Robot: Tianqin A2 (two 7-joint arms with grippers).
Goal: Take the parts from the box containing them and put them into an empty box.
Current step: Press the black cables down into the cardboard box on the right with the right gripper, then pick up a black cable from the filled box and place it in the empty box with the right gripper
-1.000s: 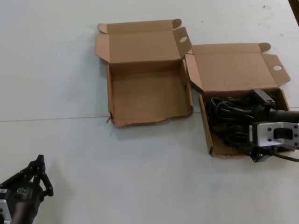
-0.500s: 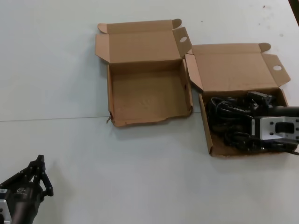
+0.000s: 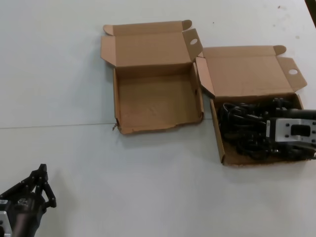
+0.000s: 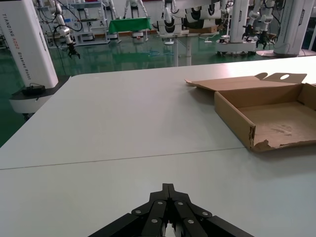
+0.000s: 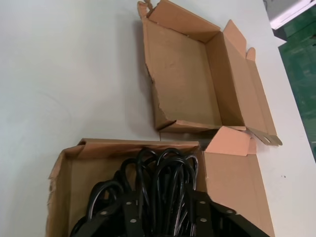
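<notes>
From the head view, the full box (image 3: 223, 140) with the straight front wall sits on the white bench (image 3: 148, 187), and the black cords (image 3: 242, 129) lie coiled inside it. The right gripper (image 3: 269, 136) is down inside this box among the cords. The empty box (image 3: 158, 96) with the ragged front wall stands just beside the full box, on its left side. The left gripper (image 3: 39, 185) rests well away from the full box, jaws closed on nothing. The left wrist view shows the left gripper (image 4: 168, 219) pinched together above bare bench, the empty box (image 4: 264, 113) beyond. In the right wrist view, the right gripper (image 5: 163, 217) has its jaws partly closed and still closing, straddling cord loops (image 5: 158, 182) inside the full box (image 5: 59, 187).
</notes>
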